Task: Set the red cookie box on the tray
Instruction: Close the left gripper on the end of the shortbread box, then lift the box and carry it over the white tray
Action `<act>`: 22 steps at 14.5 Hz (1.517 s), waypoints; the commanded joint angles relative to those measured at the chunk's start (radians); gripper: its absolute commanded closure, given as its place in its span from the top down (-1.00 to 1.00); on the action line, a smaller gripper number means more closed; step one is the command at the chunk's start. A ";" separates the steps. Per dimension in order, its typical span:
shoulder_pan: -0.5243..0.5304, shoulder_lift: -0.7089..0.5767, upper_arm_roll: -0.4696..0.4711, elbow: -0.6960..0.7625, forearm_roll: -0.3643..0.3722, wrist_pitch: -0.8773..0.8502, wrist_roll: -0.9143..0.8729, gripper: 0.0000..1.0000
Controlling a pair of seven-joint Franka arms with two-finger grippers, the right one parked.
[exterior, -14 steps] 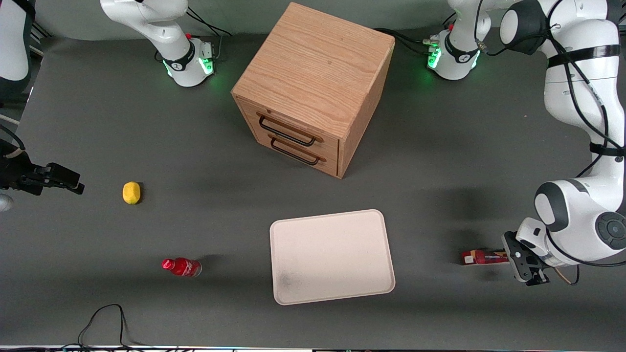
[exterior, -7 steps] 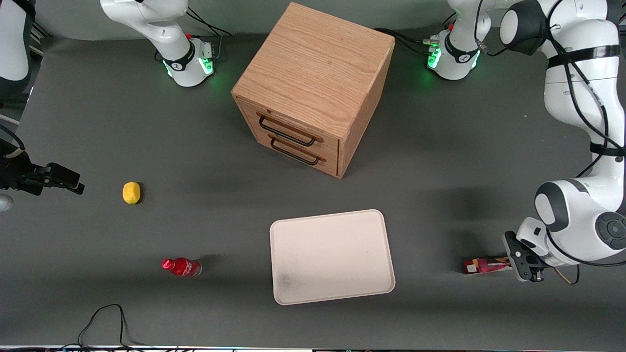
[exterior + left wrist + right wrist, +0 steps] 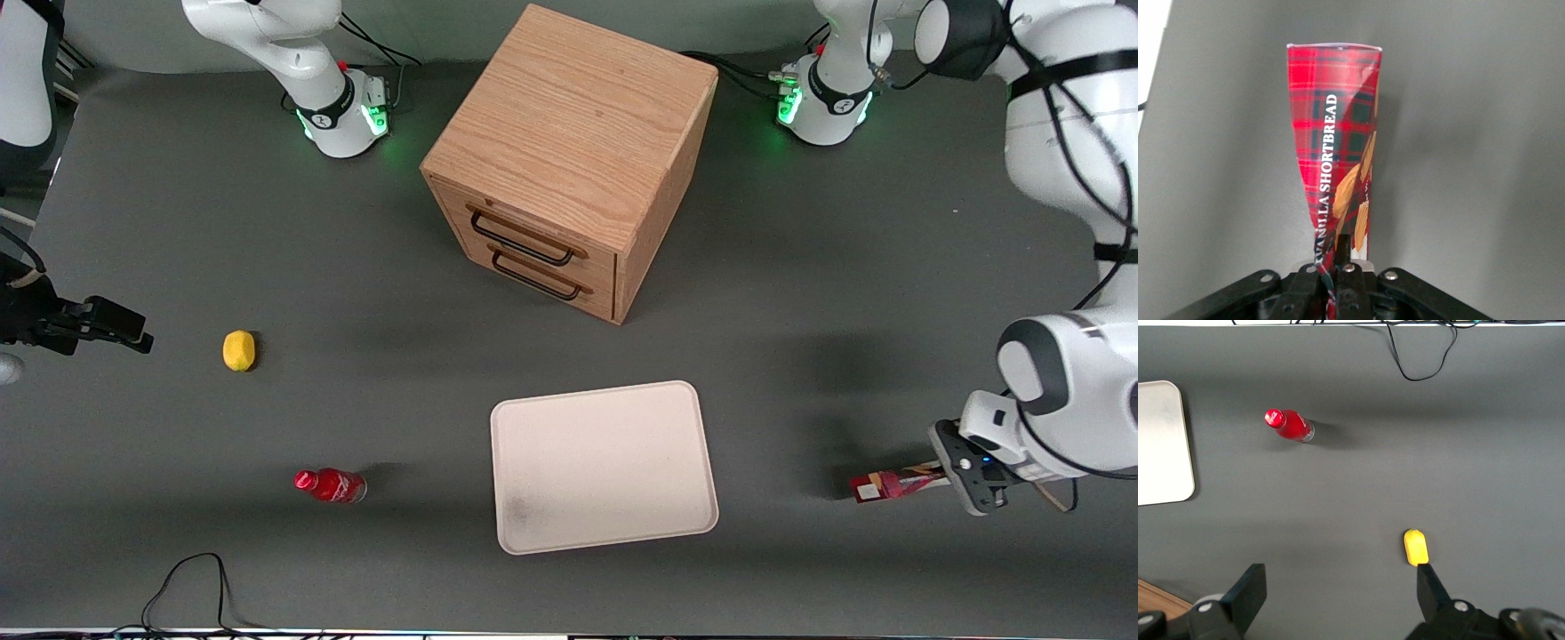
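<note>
Gripping one end of the red cookie box [image 3: 893, 484], the left gripper [image 3: 953, 471] sits near the working arm's end of the table, its jaws closed tight on the carton, which twists slightly between the fingers [image 3: 1341, 257]. The box juts toward the tray [image 3: 603, 466], tilted, its free end lower and apart from the tray rim. A wooden drawer cabinet [image 3: 569, 160] stands farther from the front camera. A small red bottle [image 3: 330, 485] and a lemon [image 3: 238, 350] lie toward the parked arm's end.

The red cookie box [image 3: 893, 484] — one end hidden inside the tool [image 3: 953, 468].
</note>
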 commanded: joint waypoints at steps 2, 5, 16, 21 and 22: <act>-0.042 -0.162 0.012 -0.028 -0.021 -0.167 -0.382 -1.00; -0.074 -0.245 0.008 -0.022 -0.022 -0.245 -0.690 -1.00; -0.286 -0.048 -0.117 0.292 0.041 -0.302 -1.801 -1.00; -0.421 0.113 -0.130 0.300 0.223 -0.146 -2.073 -1.00; -0.427 0.144 -0.135 0.299 0.237 -0.123 -2.078 -1.00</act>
